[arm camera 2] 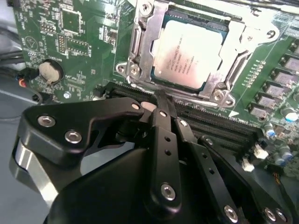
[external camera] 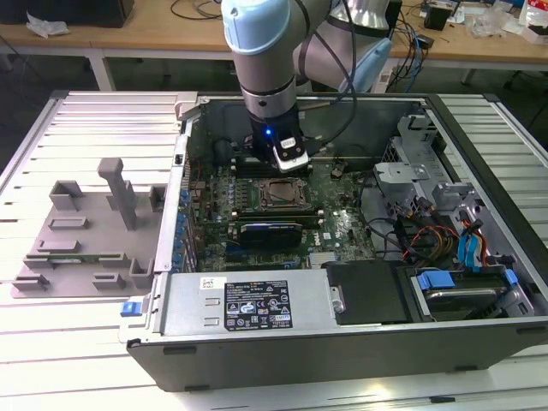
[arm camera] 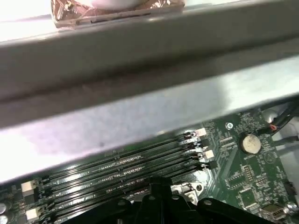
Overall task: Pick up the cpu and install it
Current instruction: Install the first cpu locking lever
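So the open computer case (external camera: 479,282) is laid flat on the slatted table (external camera: 77,111), with the grey fixture tray (external camera: 86,231) parked well off toward the exterior view's left. Inside, the green motherboard (external camera: 342,227) is seen with the arm (external camera: 265,60) hanging down over it. In the second wrist view the socket frame (arm camera 2: 140,51) is found around the cpu (arm camera 2: 187,53), whose silver top looks already seated flat in the socket, so the placing part is judged pretty much done. The gripper (arm camera 2: 161,100) is seen just beside the socket edge, over the memory slots (arm camera: 126,163), with its black fingers drawn together to a narrow tip and nothing held between them. For this step to be done well, the chip should be checked as lying level with no corner riding up on the frame, and any pull-away should be kept straight so the metal frame and the nearby slots aren't clipped. The coin battery (arm camera 2: 50,71) is left well apart from all this.
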Robot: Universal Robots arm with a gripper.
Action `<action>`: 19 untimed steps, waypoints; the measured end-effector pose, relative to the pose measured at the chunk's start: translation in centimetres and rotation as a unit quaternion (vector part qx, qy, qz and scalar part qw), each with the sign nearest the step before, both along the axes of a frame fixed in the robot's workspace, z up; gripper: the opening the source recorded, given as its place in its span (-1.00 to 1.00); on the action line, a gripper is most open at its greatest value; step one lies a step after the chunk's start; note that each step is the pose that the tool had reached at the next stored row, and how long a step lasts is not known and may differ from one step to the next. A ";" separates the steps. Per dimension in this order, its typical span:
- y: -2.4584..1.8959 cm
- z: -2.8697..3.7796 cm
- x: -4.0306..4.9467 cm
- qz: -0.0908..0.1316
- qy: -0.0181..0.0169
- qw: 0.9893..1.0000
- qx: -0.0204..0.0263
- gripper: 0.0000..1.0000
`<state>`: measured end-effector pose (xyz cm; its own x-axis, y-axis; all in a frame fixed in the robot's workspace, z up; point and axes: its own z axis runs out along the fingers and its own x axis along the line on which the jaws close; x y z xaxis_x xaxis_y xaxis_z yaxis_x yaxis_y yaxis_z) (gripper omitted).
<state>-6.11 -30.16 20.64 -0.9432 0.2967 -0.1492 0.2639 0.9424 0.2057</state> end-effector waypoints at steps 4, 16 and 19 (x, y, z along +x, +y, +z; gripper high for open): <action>0.00 1.91 0.00 0.000 0.000 1.000 -0.001 -0.79; -0.26 1.78 0.64 0.029 0.066 0.995 -0.062 -0.79; -0.27 1.77 0.96 0.029 0.066 0.995 -0.062 -0.79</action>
<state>-5.15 -30.42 22.41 -0.9721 0.2281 -0.0554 0.2253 0.9728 0.0532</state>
